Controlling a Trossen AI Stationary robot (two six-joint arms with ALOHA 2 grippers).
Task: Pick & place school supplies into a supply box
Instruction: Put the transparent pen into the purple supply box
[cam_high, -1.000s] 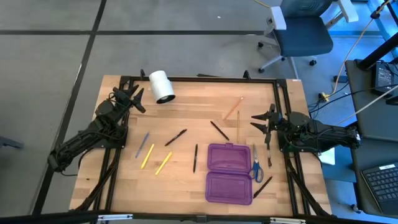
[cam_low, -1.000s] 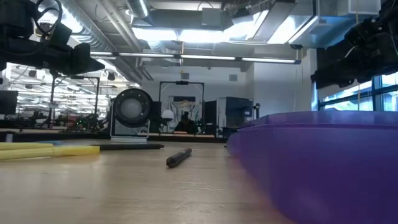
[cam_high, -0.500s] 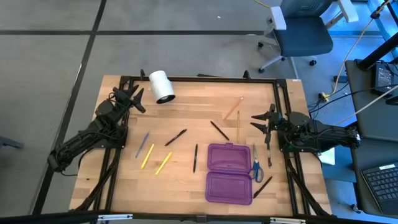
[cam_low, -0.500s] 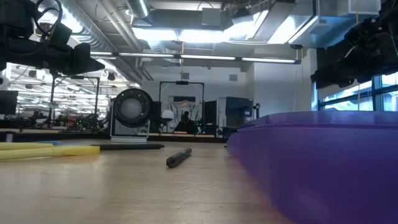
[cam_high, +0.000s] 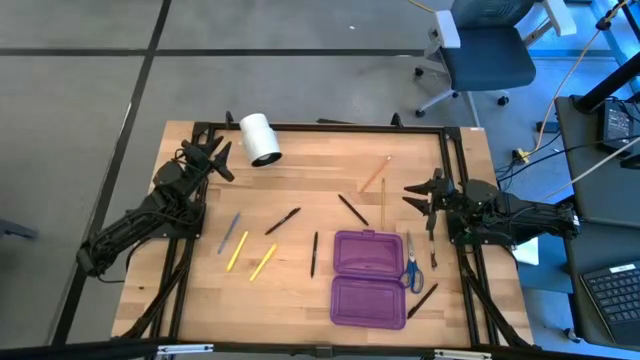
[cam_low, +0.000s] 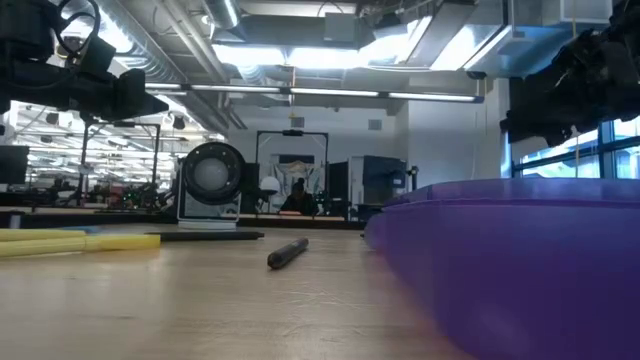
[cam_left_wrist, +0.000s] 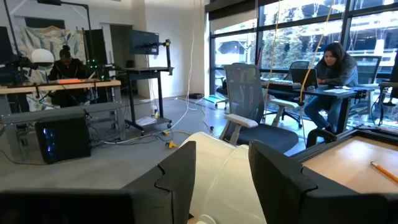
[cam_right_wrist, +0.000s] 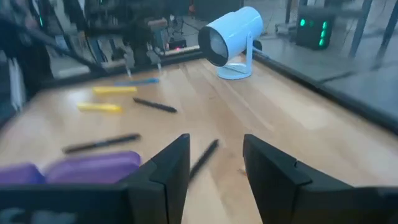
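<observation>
Your right gripper (cam_high: 418, 192) hovers with fingers apart just beyond the blue-handled scissors (cam_high: 411, 267), which lie beside the open purple supply box (cam_high: 368, 277). Your left gripper (cam_high: 215, 158) waits near the white lamp (cam_high: 260, 138), fingers spread too.

Glossy purple plastic box (cam_high: 368, 277); wooden table (cam_high: 310, 160)

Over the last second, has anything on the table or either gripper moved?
Almost nothing changed. The right gripper shifted very slightly, seen only in the low view; it is open and empty, beside the purple case. The left gripper stayed put, open, near the white lamp. The pens, pencils and scissors lie where they were; nothing was picked up or released.
</observation>
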